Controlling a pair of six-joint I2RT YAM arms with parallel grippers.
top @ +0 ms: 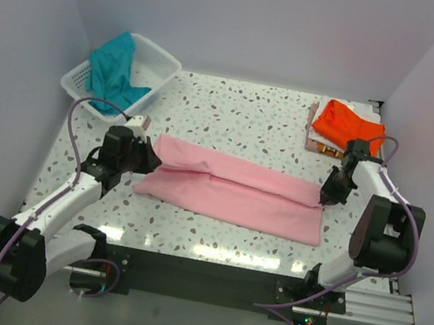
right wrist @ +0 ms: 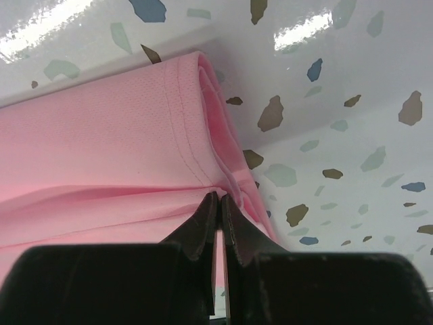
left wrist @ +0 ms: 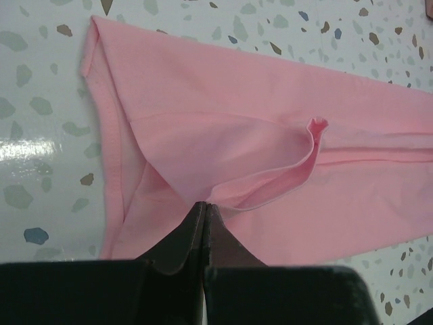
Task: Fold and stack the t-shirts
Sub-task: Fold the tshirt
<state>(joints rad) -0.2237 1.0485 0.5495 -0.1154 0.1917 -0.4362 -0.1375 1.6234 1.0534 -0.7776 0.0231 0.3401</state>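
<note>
The light pink t-shirt (top: 233, 191) lies folded into a long band across the middle of the table. My left gripper (top: 151, 157) is shut on its left end; in the left wrist view the tips (left wrist: 203, 206) pinch a fold of the pink cloth (left wrist: 270, 135). My right gripper (top: 326, 200) is shut on its right hemmed end, seen in the right wrist view (right wrist: 220, 198) gripping pink cloth (right wrist: 101, 135). The bright orange t-shirt (top: 347, 125) lies folded at the back right. The teal t-shirt (top: 116, 69) hangs out of the basket.
A white lattice basket (top: 158, 59) stands at the back left. The orange shirt rests on a pale folded cloth (top: 313, 133). White walls close in the speckled table (top: 235, 107) on three sides.
</note>
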